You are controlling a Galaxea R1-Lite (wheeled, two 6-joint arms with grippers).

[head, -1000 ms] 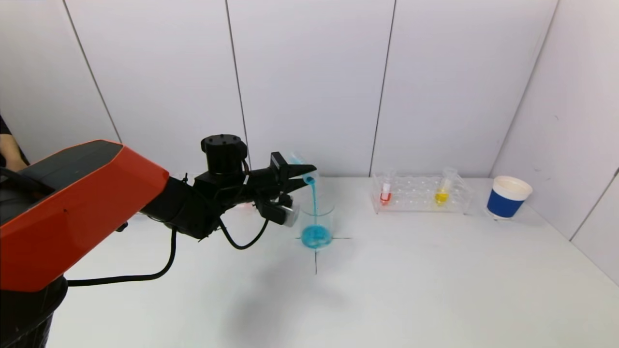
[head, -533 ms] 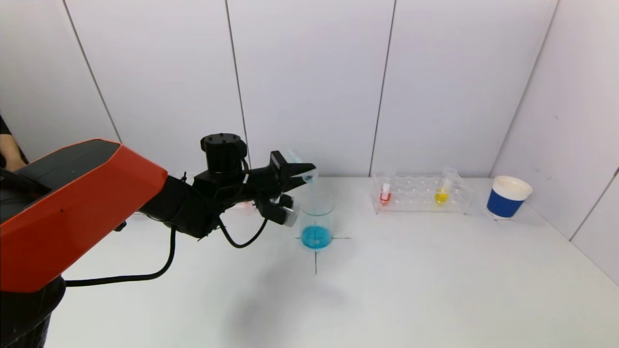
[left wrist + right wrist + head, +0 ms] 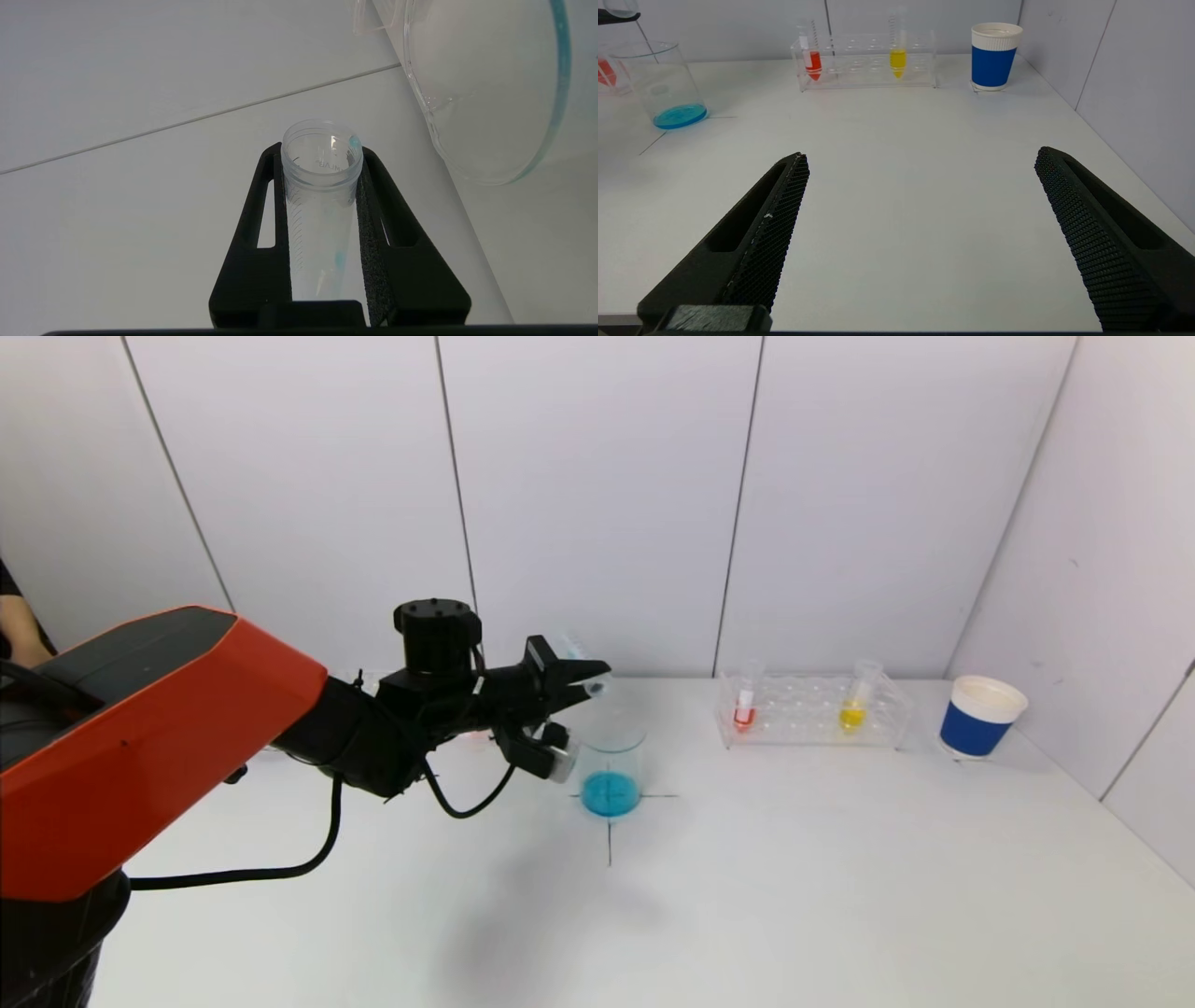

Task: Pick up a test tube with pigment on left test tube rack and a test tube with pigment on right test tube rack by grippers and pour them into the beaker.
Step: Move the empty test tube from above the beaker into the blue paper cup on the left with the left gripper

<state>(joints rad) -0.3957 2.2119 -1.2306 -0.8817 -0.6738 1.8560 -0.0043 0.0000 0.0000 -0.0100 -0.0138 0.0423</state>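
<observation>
White surface (image 3: 794, 859), blue pool in beaker (image 3: 611, 770).
Left hand (image 3: 583, 677) clamps emptied test tube (image 3: 322, 186), tipped beside the rim to drain (droplets cling); right hand (image 3: 920, 233) gapes empty, facing right rack (image 3: 810, 711).

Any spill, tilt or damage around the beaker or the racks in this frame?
Nothing stands out. The beaker stands upright on its cross mark with blue liquid inside and no puddle around it. The left pincer grips a nearly empty tube. The red tube and yellow tube sit in the right rack.
</observation>
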